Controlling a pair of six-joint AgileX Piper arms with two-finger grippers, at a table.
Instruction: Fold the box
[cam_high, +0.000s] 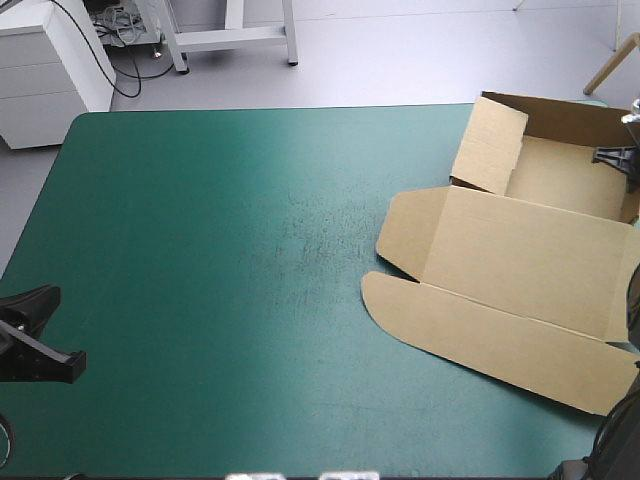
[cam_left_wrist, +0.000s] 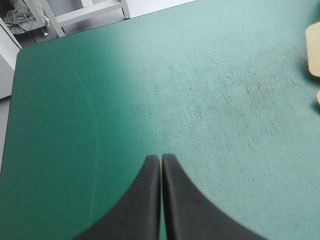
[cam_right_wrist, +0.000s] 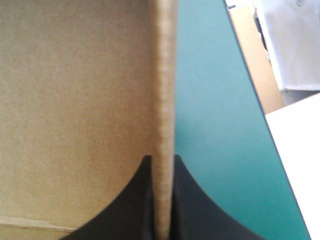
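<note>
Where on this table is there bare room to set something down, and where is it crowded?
Bare: the teal-green cover from its left edge across the middle to the rounded flaps of the box. The left gripper, shut, hangs at the near left edge. Crowded: the right side, where the box lies and the right gripper clamps a wall.

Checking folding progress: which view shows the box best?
The high view: nearly the whole box shows, far walls raised, lid panels flat. The right wrist view shows just one wall edge held in the right gripper; the left wrist view catches only two flap corners.
</note>
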